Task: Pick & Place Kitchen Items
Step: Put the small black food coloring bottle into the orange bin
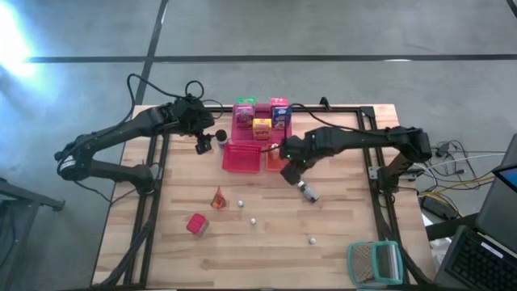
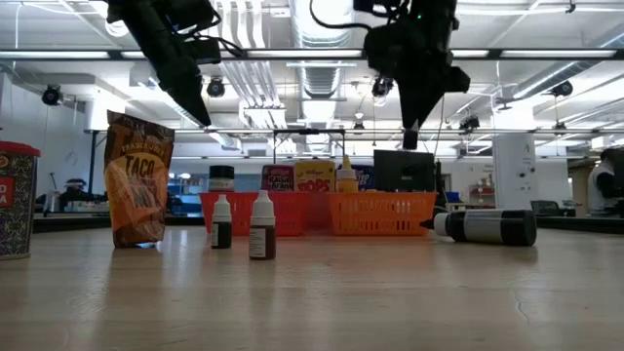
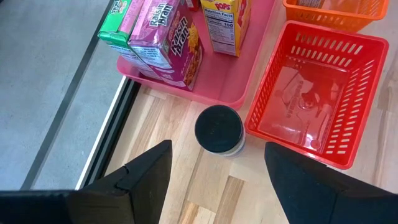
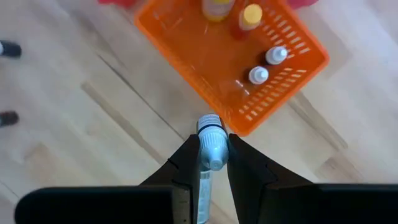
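Honestly, right gripper [image 4: 213, 163] is clamped on a small bottle [image 4: 211, 140], long axis pointing at the orange basket [image 4: 186, 46] just ahead; left gripper [image 3: 217, 171] hangs open over a dark-lidded jar [image 3: 219, 129].

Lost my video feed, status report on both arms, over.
Left gripper open above the black-lidded jar beside the red mesh basket. Right gripper shut on a grey-capped bottle near the orange basket. Nothing blocking.
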